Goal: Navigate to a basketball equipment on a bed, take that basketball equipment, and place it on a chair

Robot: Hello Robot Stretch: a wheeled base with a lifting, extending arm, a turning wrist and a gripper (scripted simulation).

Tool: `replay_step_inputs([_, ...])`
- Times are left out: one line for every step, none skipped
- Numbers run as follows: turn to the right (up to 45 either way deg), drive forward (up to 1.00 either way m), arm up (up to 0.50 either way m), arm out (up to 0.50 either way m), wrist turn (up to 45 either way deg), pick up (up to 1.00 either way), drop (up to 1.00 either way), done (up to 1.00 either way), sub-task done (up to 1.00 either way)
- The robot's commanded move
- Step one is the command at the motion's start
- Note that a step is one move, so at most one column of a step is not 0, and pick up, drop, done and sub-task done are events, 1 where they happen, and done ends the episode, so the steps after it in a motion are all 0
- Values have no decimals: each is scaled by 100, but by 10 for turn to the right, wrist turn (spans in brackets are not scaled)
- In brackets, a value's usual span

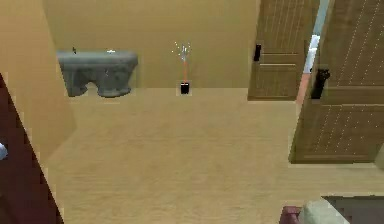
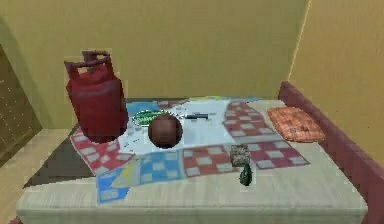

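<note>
Arm side view: the bed point(image 2: 200, 200) runs across almost the whole width, its near edge along the bottom and its dark red frame point(image 2: 335, 150) closing off the right. There's the basketball point(image 2: 165, 131), a brown-orange ball sitting on the checked quilt point(image 2: 205, 158) near the middle of the bed, just beside a tall red gas cylinder point(image 2: 97, 97) at the view's left. An orange pillow point(image 2: 297, 123) lies well apart at the right, and a small greenish thing point(image 2: 243, 165) sits near the front edge. A strip of floor point(image 2: 18, 165) is free at the left end of the bed. As for the gripper, I cannot tell its state.

The forward view has what the side lacks: a wide run of bare tan floor point(image 1: 190, 150) up to the yellow wall, a grey draped stand point(image 1: 97, 73) at the left, a small dark pot point(image 1: 184, 88) with thin twigs, and wooden doors point(image 1: 345, 95) crowding the right, one ajar
</note>
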Motion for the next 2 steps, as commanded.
replay_step_inputs([450, 0, 0, 0, 0, 0, 0, 0, 0])
replay_step_inputs([420, 0, 0, 0, 0, 0, 0, 0, 0])
